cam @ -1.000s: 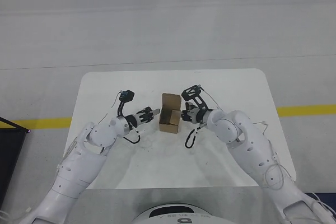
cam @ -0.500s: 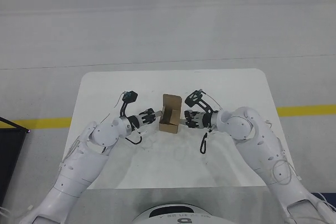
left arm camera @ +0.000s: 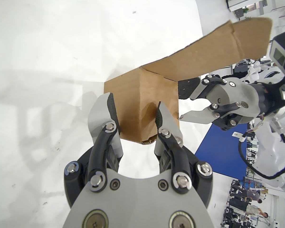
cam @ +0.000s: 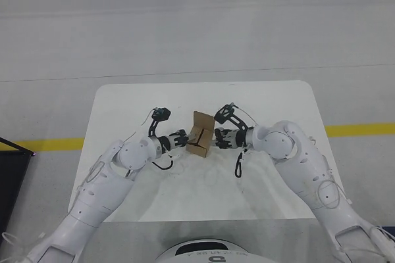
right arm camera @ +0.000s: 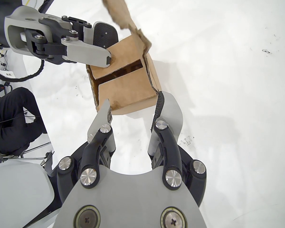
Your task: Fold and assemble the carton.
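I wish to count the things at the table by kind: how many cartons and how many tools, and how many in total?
carton: 1
tools: 0
total: 1

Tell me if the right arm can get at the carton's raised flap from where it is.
Probably yes. The right claw sits open against the carton, just under the raised flap, and nothing stands between them. The left claw is on the carton's opposite side, out of the way.
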Robot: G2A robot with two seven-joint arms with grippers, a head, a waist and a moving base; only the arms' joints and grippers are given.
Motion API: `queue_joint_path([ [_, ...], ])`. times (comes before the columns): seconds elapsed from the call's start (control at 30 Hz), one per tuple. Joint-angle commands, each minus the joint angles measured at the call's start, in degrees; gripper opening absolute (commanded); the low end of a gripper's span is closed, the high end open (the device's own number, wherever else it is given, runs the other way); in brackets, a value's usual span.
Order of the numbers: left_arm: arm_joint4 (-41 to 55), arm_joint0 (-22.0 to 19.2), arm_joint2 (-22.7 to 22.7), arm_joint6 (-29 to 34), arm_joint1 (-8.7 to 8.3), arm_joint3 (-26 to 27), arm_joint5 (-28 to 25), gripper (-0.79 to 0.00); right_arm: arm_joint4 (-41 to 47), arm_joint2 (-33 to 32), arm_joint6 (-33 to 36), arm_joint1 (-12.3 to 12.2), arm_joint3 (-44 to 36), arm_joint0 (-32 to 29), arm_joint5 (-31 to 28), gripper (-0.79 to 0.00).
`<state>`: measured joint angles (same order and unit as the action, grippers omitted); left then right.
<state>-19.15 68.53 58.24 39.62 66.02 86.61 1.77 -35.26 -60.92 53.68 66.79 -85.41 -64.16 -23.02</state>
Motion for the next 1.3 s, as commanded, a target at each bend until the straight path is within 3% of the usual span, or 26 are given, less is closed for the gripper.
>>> queue_joint_path([
  [0.0,-0.44,-0.22,-0.26,-0.07,0.08,-0.08,0.56,-0.434,0.07,-0.17,-0.44,-0.08,-0.02,-0.1,0.04,-0.385],
  [0.13,-0.21,-0.37,-0.52,0.34,0.21,0.26,1.15,-0.785,-0.31,-0.81,-1.58,-0.41,-0.99,-1.02,-0.49,-0.354],
  [0.47,-2.7,0.45,-0.32,0.94,0.04,3.15,3.29,-0.785,-0.51,-4.36,-6.49,-1.59,-5.01,-5.06,-3.29,-0.302],
  [0.53,-3.31,0.95,-0.04,0.83,-0.06,4.06,3.66,-0.785,-0.43,-5.15,-7.35,-1.82,-5.41,-5.68,-3.71,-0.262],
  [0.57,-3.45,1.25,0.15,0.68,-0.11,4.57,3.72,-0.511,-0.29,-5.52,-7.86,-1.9,-5.57,-5.92,-3.84,-0.243],
  [0.6,-3.5,1.6,0.36,0.56,-0.17,5.0,3.73,0.0,-0.11,-5.87,-8.47,-1.98,-5.76,-6.12,-4.06,-0.2],
  [0.67,-3.61,2.28,0.9,0.28,-0.3,5.77,3.59,0.0,0.64,-6.86,-11.01,-2.09,-6.28,-6.5,-4.83,-0.052],
  [0.77,-3.27,3.38,2.24,-0.39,-0.55,6.52,3.11,0.0,1.19,-7.68,-12.55,-2.23,-5.47,-6.58,-4.89,-0.074],
  [1.03,0.78,5.17,7.08,-0.5,-1.22,5.64,1.22,0.0,-2.58,-6.46,-13.16,-2.43,-6.27,-6.2,-5.95,-0.031],
  [1.27,1.6,5.15,7.77,-0.16,-1.3,4.37,0.36,0.0,0.47,-7.45,-20.1,-2.3,-4.89,-5.19,-8.38,-0.083],
])
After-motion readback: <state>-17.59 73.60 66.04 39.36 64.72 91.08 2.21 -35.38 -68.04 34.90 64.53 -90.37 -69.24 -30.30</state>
